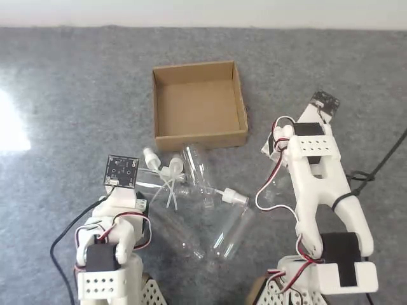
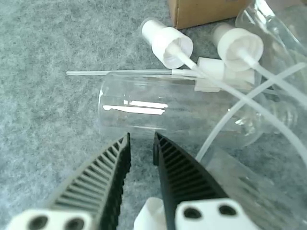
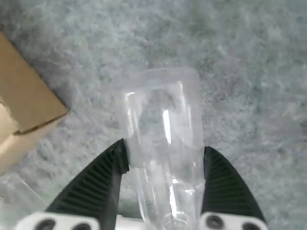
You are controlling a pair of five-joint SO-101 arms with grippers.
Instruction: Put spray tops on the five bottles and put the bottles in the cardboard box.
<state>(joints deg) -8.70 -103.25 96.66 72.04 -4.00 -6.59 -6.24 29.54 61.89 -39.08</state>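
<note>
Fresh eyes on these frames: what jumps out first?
A jumble of clear bottles and loose spray tops lies on the grey carpet, just in front of the open cardboard box, which holds nothing. Beside the box, the right gripper holds one clear bottle between its jaws.

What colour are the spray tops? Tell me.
The spray tops are white; left wrist view shows them best.
</note>
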